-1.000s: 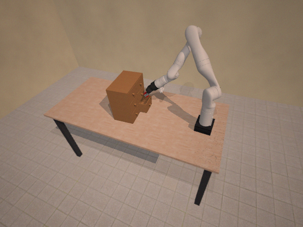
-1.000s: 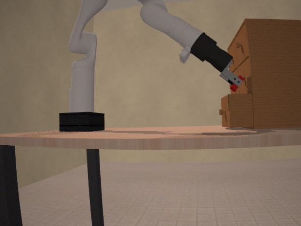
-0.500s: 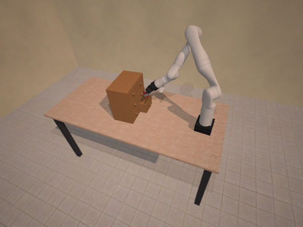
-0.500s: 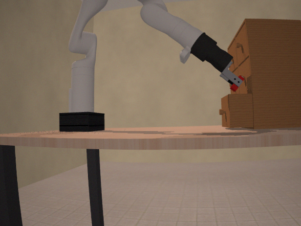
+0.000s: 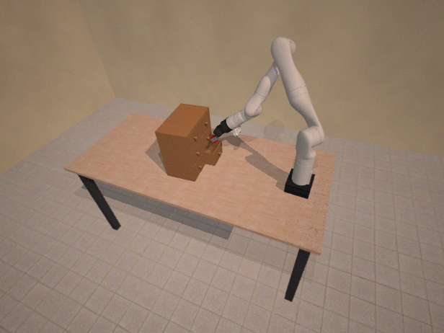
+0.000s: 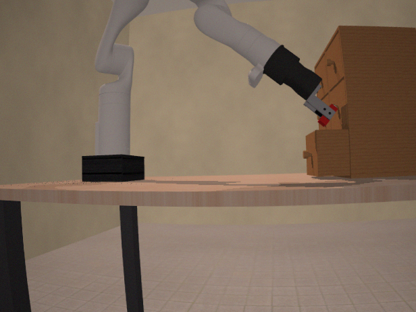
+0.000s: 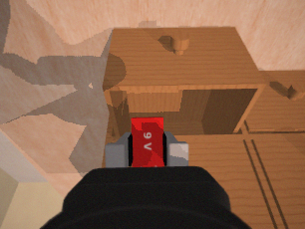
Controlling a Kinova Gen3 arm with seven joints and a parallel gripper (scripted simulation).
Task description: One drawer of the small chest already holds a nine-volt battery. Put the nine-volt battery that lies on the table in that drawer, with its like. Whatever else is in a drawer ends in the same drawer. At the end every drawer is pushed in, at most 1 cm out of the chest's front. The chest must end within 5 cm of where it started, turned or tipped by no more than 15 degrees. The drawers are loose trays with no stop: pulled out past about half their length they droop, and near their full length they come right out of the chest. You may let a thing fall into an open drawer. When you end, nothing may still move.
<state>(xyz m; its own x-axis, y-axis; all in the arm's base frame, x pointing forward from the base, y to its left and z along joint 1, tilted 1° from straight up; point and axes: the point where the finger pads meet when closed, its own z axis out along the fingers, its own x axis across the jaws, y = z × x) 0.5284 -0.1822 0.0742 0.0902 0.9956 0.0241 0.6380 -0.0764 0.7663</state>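
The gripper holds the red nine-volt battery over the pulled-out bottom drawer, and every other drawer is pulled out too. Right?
Not quite. The gripper does hold the red battery over the open drawer, but the exterior view shows the chest's other drawers pushed in.

"9 V" printed in white on red battery (image 7: 148, 140)

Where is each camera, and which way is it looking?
Top: high up at a corner, looking down on the table, chest and whole arm.
Exterior: low at the table's edge, looking sideways; shows arm, base, gripper.
Wrist: on the arm, looking down into the open drawer; shows the fingers holding the red battery.
All three share the battery and the open drawer.
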